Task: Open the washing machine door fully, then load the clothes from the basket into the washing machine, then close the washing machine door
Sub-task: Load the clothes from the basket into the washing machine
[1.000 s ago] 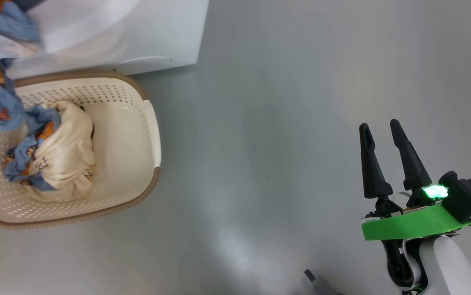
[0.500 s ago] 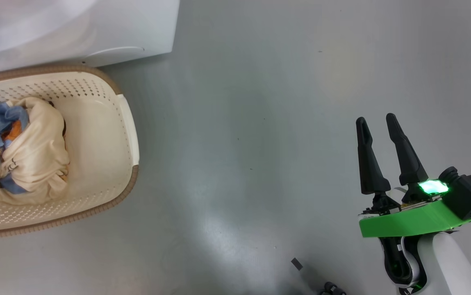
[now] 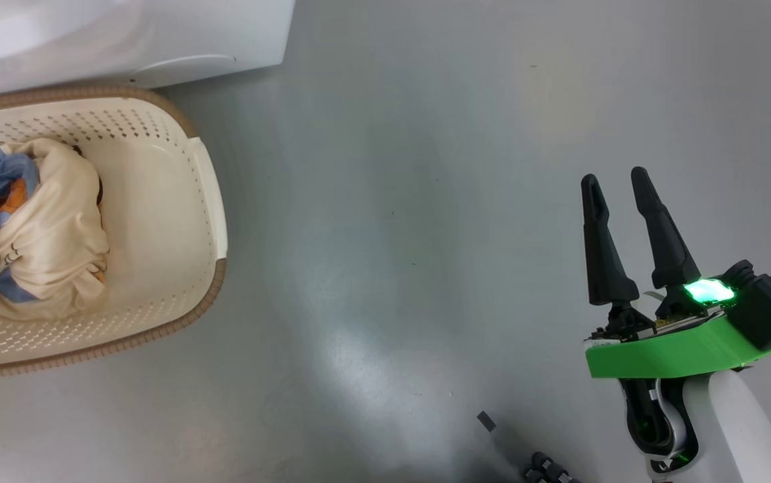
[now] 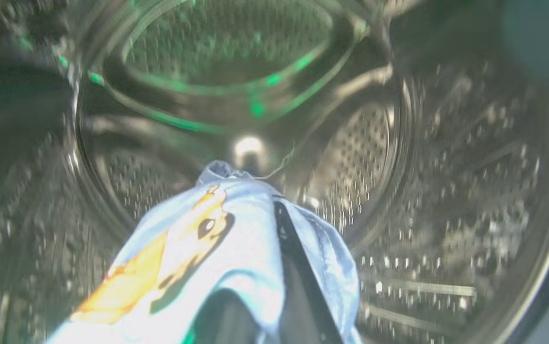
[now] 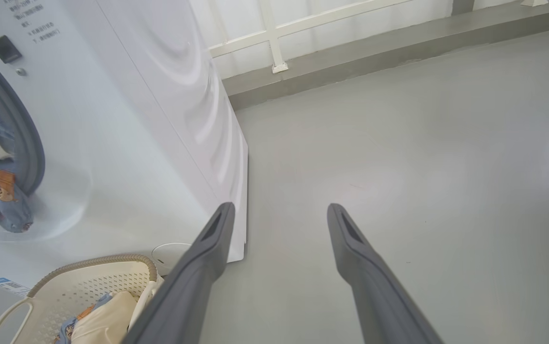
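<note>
Grey polished floor (image 3: 392,201) beneath right hand (image 3: 614,176), fingers (image 3: 600,255) apart; left hand (image 4: 252,205) under clothes (image 4: 198,267) in drum (image 4: 446,191), grip unclear

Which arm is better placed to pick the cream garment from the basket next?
Right, probably. The right gripper is open and empty over the floor right of the basket; the left gripper is inside the drum under a blue printed garment.

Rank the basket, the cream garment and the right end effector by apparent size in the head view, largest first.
1. basket
2. cream garment and right end effector: similar; the latter is nearer the camera, so unranked.
</note>
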